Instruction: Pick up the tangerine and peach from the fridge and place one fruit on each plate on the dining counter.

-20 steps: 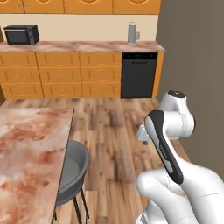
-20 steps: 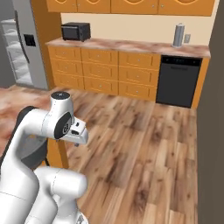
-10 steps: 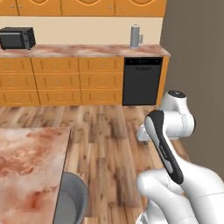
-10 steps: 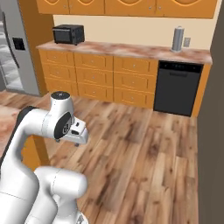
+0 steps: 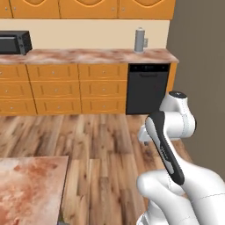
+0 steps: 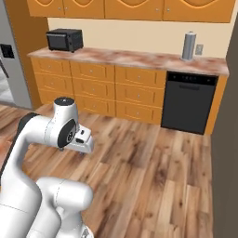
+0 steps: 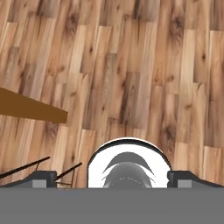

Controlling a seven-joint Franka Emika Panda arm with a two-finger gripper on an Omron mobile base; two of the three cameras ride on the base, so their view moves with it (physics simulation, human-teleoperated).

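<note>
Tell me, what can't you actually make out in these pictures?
- The fridge: right base view, cut off by the left edge; its inside is out of sight.
- The dining counter: left base view, only a corner of its top, cut by the bottom-left edges.
- The microwave: left base view, cropped at the left edge.

The white Franka arm with dark joints is folded up close over its base, elbow high, its two-finger gripper (image 7: 111, 177) pointing down, dark fingertips (image 7: 43, 178) set wide apart, holding nothing.
</note>
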